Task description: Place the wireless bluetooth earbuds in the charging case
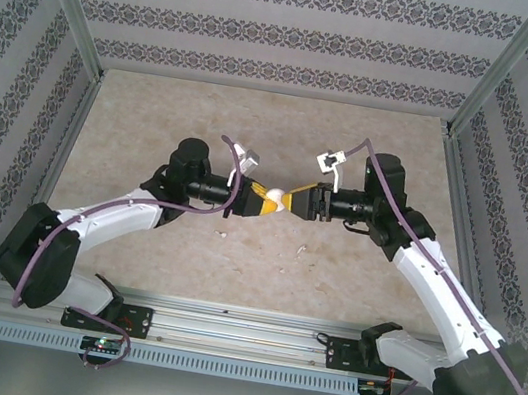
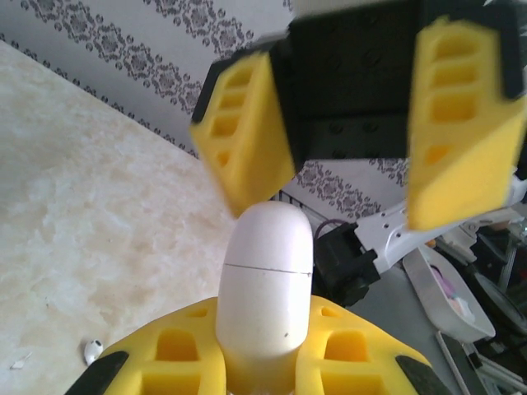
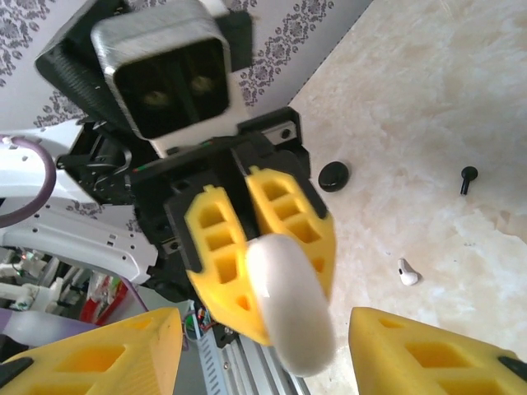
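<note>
The left gripper (image 1: 256, 199) clamps its ribbed yellow fingers (image 2: 173, 358) tight on the smooth white pill-shaped charging case (image 2: 265, 280). The case is closed along a thin seam and held over the middle of the beige marbled table (image 1: 154, 128). From the right, the right gripper (image 1: 296, 203) faces it, jaws spread wide either side of the case's rounded end. A glossy white earbud (image 3: 408, 271), a black stemmed earbud (image 3: 468, 177) and a round black bud (image 3: 333, 175) lie apart on the table.
</note>
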`<state>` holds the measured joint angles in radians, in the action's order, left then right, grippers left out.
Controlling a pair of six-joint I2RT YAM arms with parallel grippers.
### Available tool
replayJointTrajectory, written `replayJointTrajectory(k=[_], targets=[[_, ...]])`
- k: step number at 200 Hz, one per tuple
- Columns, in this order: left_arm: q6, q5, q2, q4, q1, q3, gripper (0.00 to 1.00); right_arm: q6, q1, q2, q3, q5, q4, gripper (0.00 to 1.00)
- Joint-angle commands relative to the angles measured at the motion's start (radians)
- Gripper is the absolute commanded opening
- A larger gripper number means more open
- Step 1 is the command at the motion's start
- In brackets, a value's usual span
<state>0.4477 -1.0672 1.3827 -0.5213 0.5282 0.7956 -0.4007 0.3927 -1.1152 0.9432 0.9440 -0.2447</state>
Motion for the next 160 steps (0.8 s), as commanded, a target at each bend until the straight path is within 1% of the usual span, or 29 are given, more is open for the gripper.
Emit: replayJointTrajectory(k=[1,18,33,44,58,69,85,107,121,143,160], targets=[[0.107,0.013,-0.025,-0.13,-0.01,-0.025,0.0,-0.068,0.0,0.002,-0.027,0.019,0.105,0.54],[0.16,0.008,-0.025,-0.196,-0.009,-0.043,0.0,-0.087,0.0,-0.006,-0.035,0.028,0.125,0.54],[0.186,0.006,-0.027,-0.222,-0.008,-0.051,0.0,-0.113,-0.001,-0.009,-0.048,0.033,0.163,0.52],[0.193,0.003,-0.029,-0.228,-0.008,-0.056,0.0,-0.129,-0.001,-0.009,-0.055,0.035,0.189,0.49],[0.199,-0.003,-0.03,-0.236,-0.007,-0.058,0.0,-0.146,0.001,-0.013,-0.061,0.038,0.215,0.42],[0.203,-0.009,-0.029,-0.239,-0.007,-0.059,0.0,-0.153,0.001,-0.017,-0.061,0.041,0.222,0.39],[0.208,-0.008,-0.03,-0.245,-0.008,-0.056,0.0,-0.157,0.003,-0.026,-0.063,0.046,0.222,0.4],[0.216,-0.007,-0.026,-0.253,-0.007,-0.053,0.0,-0.157,0.011,-0.026,-0.071,0.046,0.229,0.47],[0.22,-0.007,-0.023,-0.265,-0.008,-0.053,0.0,-0.157,0.015,-0.026,-0.078,0.041,0.24,0.48],[0.228,-0.01,-0.021,-0.275,-0.007,-0.054,0.0,-0.161,0.017,-0.038,-0.08,0.045,0.244,0.41],[0.234,-0.014,-0.021,-0.281,-0.007,-0.057,0.0,-0.171,0.019,-0.044,-0.078,0.052,0.256,0.4]])
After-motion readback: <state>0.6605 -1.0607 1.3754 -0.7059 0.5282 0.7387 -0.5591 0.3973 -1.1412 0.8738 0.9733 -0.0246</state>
